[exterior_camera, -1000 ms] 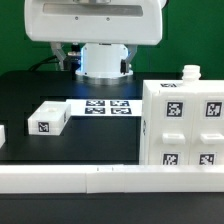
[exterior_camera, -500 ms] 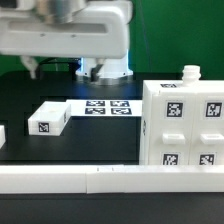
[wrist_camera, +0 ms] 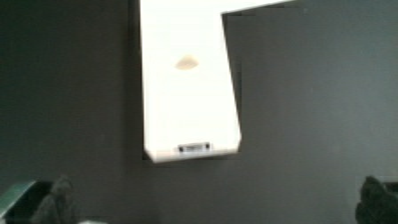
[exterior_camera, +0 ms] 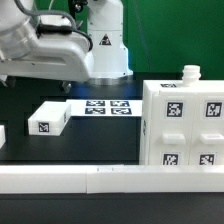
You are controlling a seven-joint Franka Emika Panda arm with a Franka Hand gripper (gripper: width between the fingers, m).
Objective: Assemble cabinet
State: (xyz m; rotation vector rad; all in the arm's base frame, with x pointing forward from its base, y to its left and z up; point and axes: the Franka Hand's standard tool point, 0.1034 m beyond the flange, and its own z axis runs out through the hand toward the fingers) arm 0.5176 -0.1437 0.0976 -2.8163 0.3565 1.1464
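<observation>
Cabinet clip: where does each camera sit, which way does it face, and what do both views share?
Exterior view: low at the edge of the table, behind a long white rail, facing the arm; the cabinet stands at the exterior view's right.
Wrist view: on the wrist, looking down at a white part on the table; the pincer, open, shows as two dark fingertips.
Shared: the dark table; whether the white part is in both, I cannot tell.

Exterior view looks low over the cabinet (exterior_camera: 183,125) — wrist view down at a slant.
</observation>
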